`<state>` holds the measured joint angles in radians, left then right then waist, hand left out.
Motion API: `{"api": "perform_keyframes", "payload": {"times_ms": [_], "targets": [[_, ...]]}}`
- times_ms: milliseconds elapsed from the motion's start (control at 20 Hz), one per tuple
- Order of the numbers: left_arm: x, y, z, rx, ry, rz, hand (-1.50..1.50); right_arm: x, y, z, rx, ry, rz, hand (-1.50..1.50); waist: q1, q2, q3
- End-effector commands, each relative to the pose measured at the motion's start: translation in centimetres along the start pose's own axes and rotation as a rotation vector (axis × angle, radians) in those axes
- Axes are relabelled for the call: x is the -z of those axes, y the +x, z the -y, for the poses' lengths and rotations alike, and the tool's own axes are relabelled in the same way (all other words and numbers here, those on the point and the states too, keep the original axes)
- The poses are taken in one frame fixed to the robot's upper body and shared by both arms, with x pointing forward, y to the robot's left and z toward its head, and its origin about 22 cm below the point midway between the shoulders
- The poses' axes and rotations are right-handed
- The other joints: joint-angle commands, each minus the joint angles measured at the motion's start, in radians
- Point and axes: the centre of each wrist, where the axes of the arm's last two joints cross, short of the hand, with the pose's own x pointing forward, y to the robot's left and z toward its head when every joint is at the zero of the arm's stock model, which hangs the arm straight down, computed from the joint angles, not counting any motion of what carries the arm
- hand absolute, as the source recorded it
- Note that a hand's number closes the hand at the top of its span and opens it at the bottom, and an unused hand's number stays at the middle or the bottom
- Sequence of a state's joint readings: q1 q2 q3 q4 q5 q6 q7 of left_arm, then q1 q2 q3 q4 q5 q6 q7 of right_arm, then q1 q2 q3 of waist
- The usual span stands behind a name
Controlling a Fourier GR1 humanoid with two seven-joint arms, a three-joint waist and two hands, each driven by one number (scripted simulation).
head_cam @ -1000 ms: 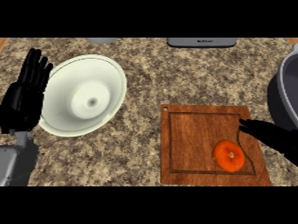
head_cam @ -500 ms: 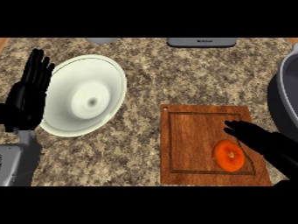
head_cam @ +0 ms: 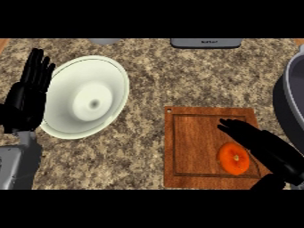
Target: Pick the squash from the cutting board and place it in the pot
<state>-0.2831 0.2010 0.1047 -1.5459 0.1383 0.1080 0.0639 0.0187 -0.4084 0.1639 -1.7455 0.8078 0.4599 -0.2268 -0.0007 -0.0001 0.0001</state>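
Task progress: you are at the start; nothing is lifted yet, so the grasp, the carry and the drop into the pot are all left, by my reading.
Squash [head_cam: 234,158]: it lies on the near right part of the cutting board [head_cam: 191,147], round and orange, not yet picked up.
Right hand [head_cam: 259,143]: you have it over the board, fingers stretched out straight toward the far left, spread open and holding nothing. It sits just beside the squash on its right and far side and partly overlaps it; whether it touches the squash you cannot tell from this view.
Left hand [head_cam: 26,97]: it rests open at the left edge, fingers up, holding nothing, just beside the plate [head_cam: 88,101].
Pot [head_cam: 301,104]: the grey pot stands at the right edge of the worktop [head_cam: 154,71], beyond the board's right side; what shows of its inside holds no squash.
Next call: you likely need the fingers to curl round the squash before any lift.
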Motion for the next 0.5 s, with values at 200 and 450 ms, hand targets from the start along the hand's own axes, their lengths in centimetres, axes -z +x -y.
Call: {"api": "perform_keyframes", "payload": {"times_ms": [200, 450], "targets": [[0.0, 1.7, -0.3, 0.016, -0.034, -0.003, 0.00, 1.9, -2.2, -4.6, -0.009, 0.023, 0.020, -1.50, 0.004, 0.000, 0.001], [-1.0, -1.2, 0.1, 0.017, -0.009, 0.000, 0.00, 4.7, 0.4, -3.4, 0.025, 0.035, 0.039, -1.50, 0.002, 0.000, 0.000]]}}
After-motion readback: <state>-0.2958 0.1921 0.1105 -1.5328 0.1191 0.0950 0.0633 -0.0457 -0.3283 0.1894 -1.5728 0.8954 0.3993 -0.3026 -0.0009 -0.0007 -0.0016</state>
